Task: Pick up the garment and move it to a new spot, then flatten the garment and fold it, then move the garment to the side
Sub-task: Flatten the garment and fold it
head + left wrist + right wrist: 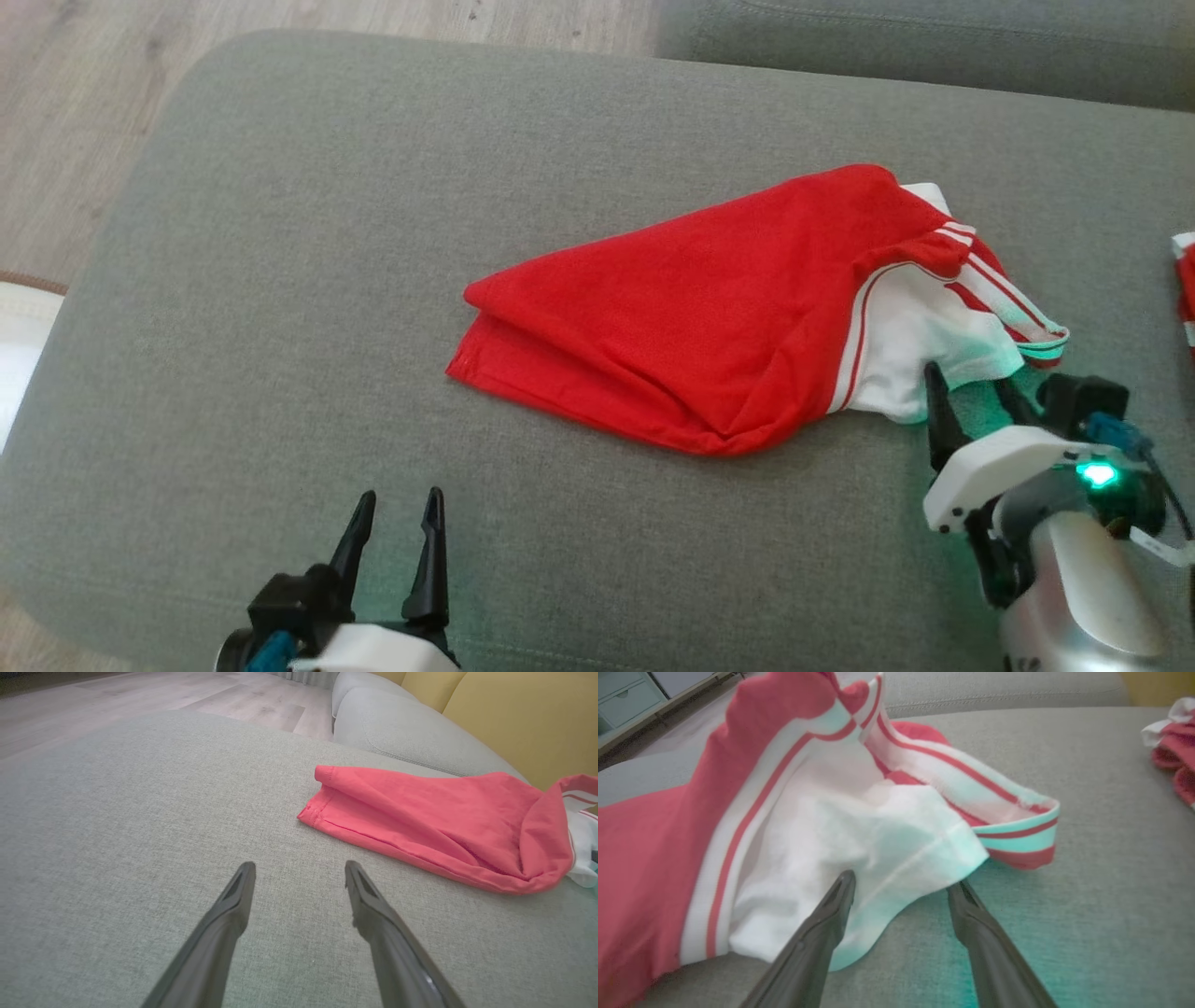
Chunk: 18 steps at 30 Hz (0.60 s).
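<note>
Head view — red/wht garment (709, 336) on sofa (280, 327).

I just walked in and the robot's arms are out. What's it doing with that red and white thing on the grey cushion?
The robot looks ready to pick up the red and white garment, which lies crumpled on the grey cushion. Its right tool is open, fingers right at the garment's white end, gripping nothing. Its left tool is open too, over bare cushion, apart from the garment.
</note>
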Tool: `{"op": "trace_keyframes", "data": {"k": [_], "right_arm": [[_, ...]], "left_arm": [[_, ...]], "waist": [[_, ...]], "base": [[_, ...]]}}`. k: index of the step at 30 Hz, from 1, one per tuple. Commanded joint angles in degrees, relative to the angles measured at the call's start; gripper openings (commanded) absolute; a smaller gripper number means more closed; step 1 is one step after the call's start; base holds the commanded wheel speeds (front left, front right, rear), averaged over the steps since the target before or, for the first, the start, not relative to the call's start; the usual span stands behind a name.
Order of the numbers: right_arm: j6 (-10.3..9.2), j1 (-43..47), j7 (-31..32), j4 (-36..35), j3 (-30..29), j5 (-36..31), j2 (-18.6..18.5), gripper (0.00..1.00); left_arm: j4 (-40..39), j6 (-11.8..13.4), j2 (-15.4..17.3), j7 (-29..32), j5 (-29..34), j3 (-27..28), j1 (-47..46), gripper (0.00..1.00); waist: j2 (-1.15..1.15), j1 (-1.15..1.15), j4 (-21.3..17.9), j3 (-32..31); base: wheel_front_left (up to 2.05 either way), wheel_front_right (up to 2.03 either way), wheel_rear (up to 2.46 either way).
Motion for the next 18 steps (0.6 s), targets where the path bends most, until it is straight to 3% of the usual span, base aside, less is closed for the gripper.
{"op": "trace_keyframes", "data": {"k": [1,2,3,4,12,18], "right_arm": [[0.43,-2.4,-0.6,-1.3,1.9,0.6,0.0,0.77],[0.43,-2.7,-0.8,-0.9,2.3,1.1,0.0,0.47],[0.43,-2.9,-1.2,-0.9,2.9,1.5,0.0,0.32],[0.43,-3.1,-1.6,-0.9,3.3,2.0,0.0,0.03],[0.43,-2.0,-4.6,-5.1,6.4,4.2,0.1,0.00],[0.43,4.8,-3.1,-13.8,5.6,6.1,0.1,0.00]], "left_arm": [[-1.3,-0.1,0.3,-0.5,0.5,2.1,-2.3,1.00],[-1.2,-0.1,0.3,-0.5,0.5,2.1,-2.3,1.00],[-1.2,0.0,0.4,-0.5,0.5,2.2,-2.3,1.00],[-1.2,0.1,0.4,-0.5,0.5,2.3,-2.3,1.00],[-1.2,0.3,0.4,-0.5,0.5,2.4,-1.7,1.00],[-1.1,0.5,0.7,-0.6,0.1,2.8,-0.8,1.00]], "waist": [[0.00,0.00,0.1,0.1],[0.00,0.00,0.1,0.1],[0.00,0.00,0.0,0.0],[0.00,0.00,-0.1,0.0],[0.00,0.00,-2.5,-1.4],[0.00,0.00,-4.8,-3.6]], "base": [[0.00,0.00,0.00],[0.00,0.00,0.00],[0.00,0.00,0.00],[0.00,0.00,0.00],[0.00,0.00,0.00],[0.00,0.00,0.00]]}}
